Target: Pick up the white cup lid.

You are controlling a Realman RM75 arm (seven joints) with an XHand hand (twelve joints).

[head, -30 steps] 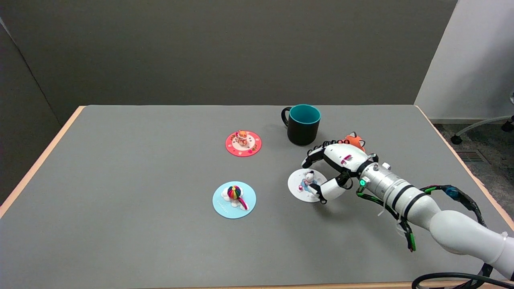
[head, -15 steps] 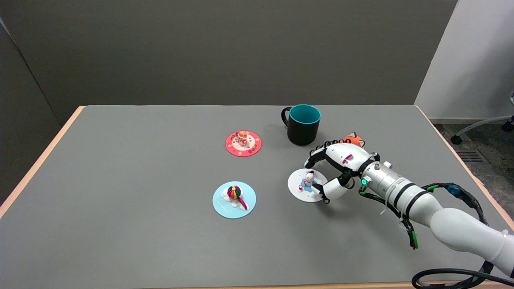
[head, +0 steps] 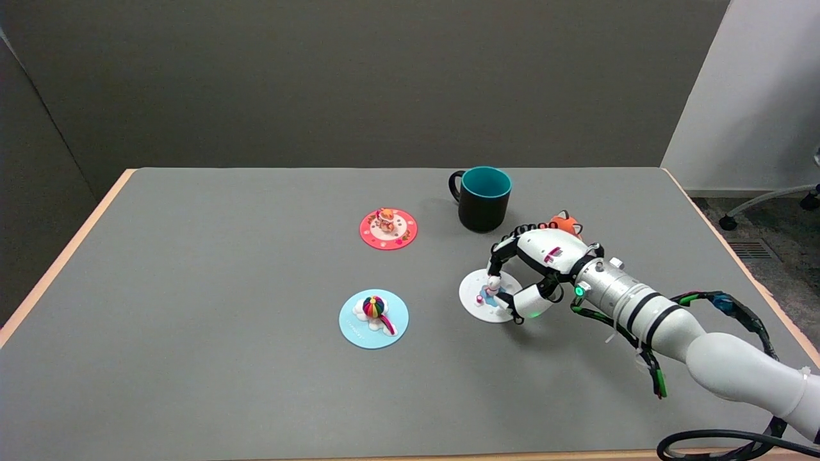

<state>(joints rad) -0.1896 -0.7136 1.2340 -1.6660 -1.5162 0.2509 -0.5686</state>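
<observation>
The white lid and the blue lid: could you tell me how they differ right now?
The white lid has a small white figure on top; the blue lid carries a rainbow ball. The robot hand curls over the white lid, fingers at its figure; the blue lid lies apart, untouched. Both are round discs flat on the table.
</observation>
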